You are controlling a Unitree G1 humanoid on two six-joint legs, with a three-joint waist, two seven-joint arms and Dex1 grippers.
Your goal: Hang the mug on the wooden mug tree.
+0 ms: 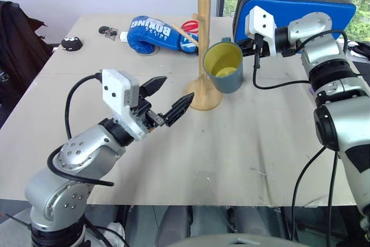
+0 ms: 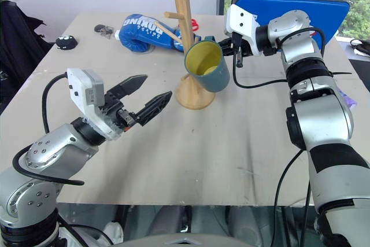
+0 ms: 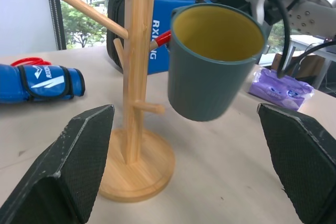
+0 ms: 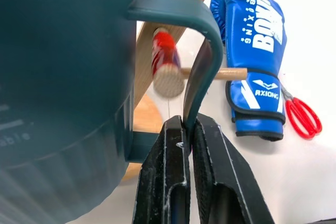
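Observation:
The teal-blue mug [image 1: 224, 67], yellow inside, hangs tilted in the air right beside the wooden mug tree [image 1: 205, 33], its mouth turned toward me. My right gripper [image 4: 187, 121] is shut on the mug's loop handle [image 4: 202, 51], reaching in from the right. A red-tipped peg [image 4: 167, 66] shows through the handle's loop. The tree stands on its round base [image 1: 203, 99] at mid table. My left gripper [image 1: 176, 89] is open and holds nothing. It points at the tree's base from the left, a short way off.
A blue boxing glove [image 1: 153, 30] and red scissors [image 1: 189, 26] lie behind the tree. A big blue case [image 1: 295, 10] stands at the back right, with a purple packet [image 3: 275, 85] near it. Small dark objects [image 1: 71, 43] sit at the far left. The table's front edge [image 1: 173, 202] is close.

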